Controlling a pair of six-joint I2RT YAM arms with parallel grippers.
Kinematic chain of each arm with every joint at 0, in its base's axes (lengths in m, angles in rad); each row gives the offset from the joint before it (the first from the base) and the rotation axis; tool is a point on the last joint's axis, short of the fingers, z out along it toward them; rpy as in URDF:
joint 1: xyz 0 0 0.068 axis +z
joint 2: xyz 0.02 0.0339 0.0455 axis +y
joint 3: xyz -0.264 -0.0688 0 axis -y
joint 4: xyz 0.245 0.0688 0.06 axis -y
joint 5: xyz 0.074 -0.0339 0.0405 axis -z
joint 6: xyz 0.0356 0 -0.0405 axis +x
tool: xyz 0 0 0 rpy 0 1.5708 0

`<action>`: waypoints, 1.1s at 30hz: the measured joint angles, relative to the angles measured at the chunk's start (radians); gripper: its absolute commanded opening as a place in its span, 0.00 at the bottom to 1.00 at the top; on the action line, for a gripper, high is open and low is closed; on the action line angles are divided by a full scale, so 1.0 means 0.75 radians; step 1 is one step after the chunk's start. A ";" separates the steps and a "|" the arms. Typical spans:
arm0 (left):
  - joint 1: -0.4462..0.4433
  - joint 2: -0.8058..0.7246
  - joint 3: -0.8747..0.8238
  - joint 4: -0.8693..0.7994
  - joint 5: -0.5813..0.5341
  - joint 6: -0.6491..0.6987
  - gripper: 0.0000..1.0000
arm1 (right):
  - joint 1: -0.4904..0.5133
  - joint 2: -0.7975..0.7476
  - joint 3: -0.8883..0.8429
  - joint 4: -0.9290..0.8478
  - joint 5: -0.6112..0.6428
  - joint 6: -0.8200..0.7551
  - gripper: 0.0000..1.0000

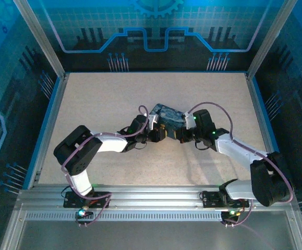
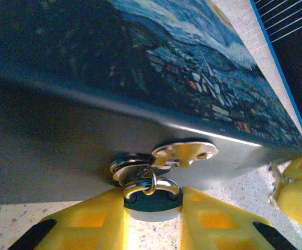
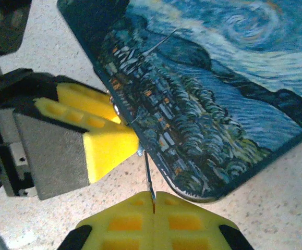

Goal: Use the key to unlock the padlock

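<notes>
The padlock (image 2: 149, 201) has a small dark body, and its silvery shackle (image 2: 164, 185) hangs through the hasp on the tin box's front wall. My left gripper (image 2: 152, 208) is shut on the padlock's body, one yellow pad on each side. My right gripper (image 3: 154, 200) is shut on the key (image 3: 148, 174), a thin silvery blade that points up toward the left gripper's pads (image 3: 96, 130) at the box's edge. The padlock's keyhole is hidden. In the top view the left gripper (image 1: 158, 134) and the right gripper (image 1: 179, 135) meet tip to tip at the box's near side.
The dark-blue tin box (image 1: 167, 114) with a starry-night print lies mid-table, just behind both grippers. Its lid (image 3: 218, 94) sits close to the right gripper. A blue rim (image 1: 46, 130) and metal posts bound the speckled tabletop (image 1: 140, 94).
</notes>
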 measured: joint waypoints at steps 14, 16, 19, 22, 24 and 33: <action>-0.002 -0.055 -0.001 -0.079 0.000 -0.050 0.25 | -0.027 -0.067 -0.082 0.092 -0.008 -0.087 0.00; -0.002 -0.063 0.001 -0.103 0.000 -0.072 0.24 | -0.017 -0.129 -0.161 0.124 -0.007 -0.087 0.00; -0.002 -0.069 0.004 -0.125 0.000 -0.106 0.22 | 0.035 -0.165 -0.243 0.162 0.012 -0.088 0.00; -0.002 -0.075 0.004 -0.139 0.000 -0.148 0.21 | 0.107 -0.164 -0.302 0.215 0.050 -0.087 0.00; -0.003 -0.078 0.004 -0.141 0.000 -0.175 0.20 | 0.146 -0.157 -0.331 0.260 0.075 -0.082 0.00; -0.016 -0.079 0.026 -0.176 0.000 -0.246 0.19 | 0.221 -0.051 -0.359 0.459 0.157 -0.064 0.00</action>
